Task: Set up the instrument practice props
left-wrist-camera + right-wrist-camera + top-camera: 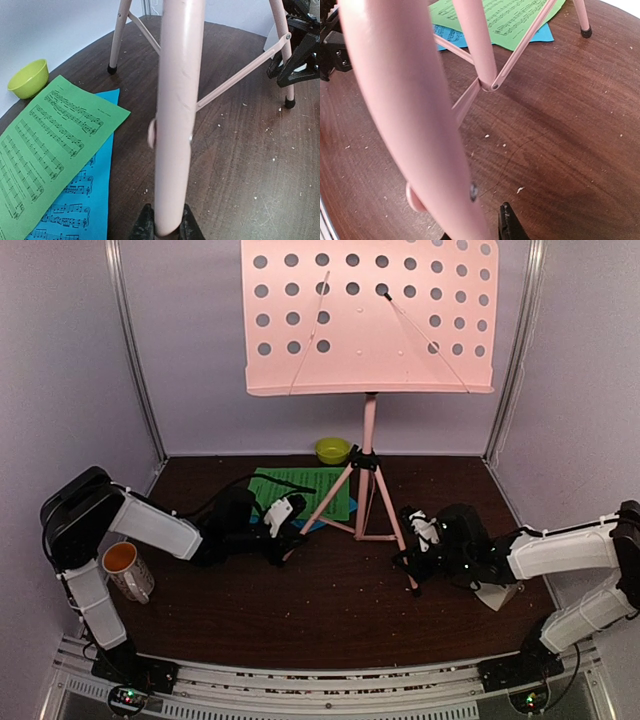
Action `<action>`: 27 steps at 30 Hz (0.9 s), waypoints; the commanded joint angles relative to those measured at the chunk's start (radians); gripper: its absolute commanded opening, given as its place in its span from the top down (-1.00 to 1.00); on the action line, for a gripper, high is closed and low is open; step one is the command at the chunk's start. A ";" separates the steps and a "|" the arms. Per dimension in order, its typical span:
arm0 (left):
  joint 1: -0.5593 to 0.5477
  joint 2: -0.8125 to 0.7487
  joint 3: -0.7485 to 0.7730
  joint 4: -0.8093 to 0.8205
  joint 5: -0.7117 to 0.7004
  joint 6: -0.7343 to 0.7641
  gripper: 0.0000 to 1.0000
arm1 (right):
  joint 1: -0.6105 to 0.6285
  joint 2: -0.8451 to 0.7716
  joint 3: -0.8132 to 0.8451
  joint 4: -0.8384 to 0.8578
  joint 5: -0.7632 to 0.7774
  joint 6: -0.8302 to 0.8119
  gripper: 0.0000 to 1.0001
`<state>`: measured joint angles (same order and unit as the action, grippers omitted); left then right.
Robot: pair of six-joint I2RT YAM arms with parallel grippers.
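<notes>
Pink tubing fills the left wrist view: one leg of the music stand (177, 100) runs up from between the left gripper (165, 227). Its dark fingers (145, 224) press either side of the tube near its lower end, closed on it with no gap showing.

Right gripper (480, 232): the same kind of hold on another leg. One dark finger (509, 225) lies tight against the tube. The other is only a sliver at the frame edge, but the leg sits between them. It is clamped on.

Outward from there, thin pink braces join the legs to the central post. The third leg has its black foot on the table (250, 165). From the top camera the stand is upright at mid-table, with one arm at each front leg. Its perforated desk (370, 315) is high above, tilted towards the camera and bare.

Green sheet (45, 145) lies flat on the wood just left of the held leg, overlapping the blue sheet (80, 200). Printed notation is visible on both. Neither touches a gripper.

Lime-green bowl (29, 77) sits beyond the sheets, near the back wall. White mug (125, 568), orange inside, stands at front left beside the left arm.

Pale angular shape (495, 597) shows under the right forearm, too hidden to identify. Light crumbs are scattered over the wood.
</notes>
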<state>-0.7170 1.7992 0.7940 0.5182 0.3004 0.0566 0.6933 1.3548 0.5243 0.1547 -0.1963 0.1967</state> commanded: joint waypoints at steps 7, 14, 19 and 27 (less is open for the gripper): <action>0.075 -0.035 -0.131 -0.258 -0.079 -0.088 1.00 | -0.027 -0.054 -0.121 -0.225 0.047 0.325 1.00; 0.125 -0.063 -0.169 -0.230 -0.191 -0.090 1.00 | -0.008 -0.101 -0.123 -0.323 0.210 0.400 1.00; 0.129 -0.087 -0.195 -0.222 -0.245 -0.097 1.00 | -0.009 -0.174 -0.150 -0.371 0.283 0.449 1.00; 0.122 -0.121 -0.204 -0.207 -0.196 -0.071 1.00 | 0.001 -0.179 -0.120 -0.367 0.258 0.394 1.00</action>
<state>-0.6941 1.6547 0.6304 0.5030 0.3000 0.0948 0.7509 1.1545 0.4217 -0.0322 -0.1455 0.2806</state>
